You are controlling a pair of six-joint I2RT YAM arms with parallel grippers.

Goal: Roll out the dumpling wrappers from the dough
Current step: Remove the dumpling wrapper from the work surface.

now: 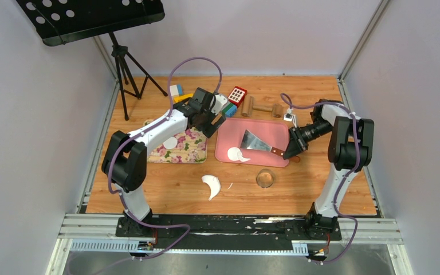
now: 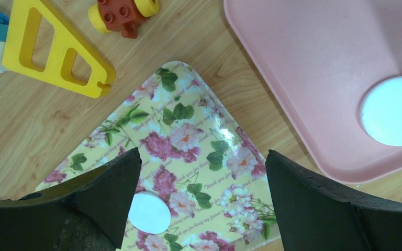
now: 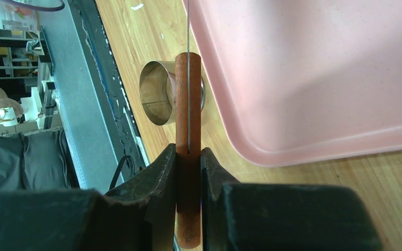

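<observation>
**Right gripper pinches the scraper; left gripper spread above the floral tray**

The right gripper's fingers are pressed onto the wooden handle of the scraper, one on each side. The right arm stands tall at the table's right side, folds at the elbow and reaches leftward and down to the near right edge of the pink tray. The blade lies over that tray, pointing left. From the wrist the blade shows only edge-on, as a thin line running up out of the handle and off the top of the frame. The handle's near end shows just inside the bottom.

The left arm stretches forward and to the right. Its gripper hangs over the far right corner of the floral tray with the fingers wide apart and nothing between them.

One wrapper lies flat on the floral tray. The left finger covers part of its edge in the wrist view, and in the top view the forearm crowds it. A white piece of dough sits at the near left of the pink tray, just beside the blade tip. From the left wrist it looks round but the frame edge cuts it off, so its full outline is unclear. A crescent scrap lies on the bare table, in front of the trays. The ring stands near it to the right, and the handle hides part of it in the right wrist view.

Toys behind the left gripper are partly hidden by it.
</observation>
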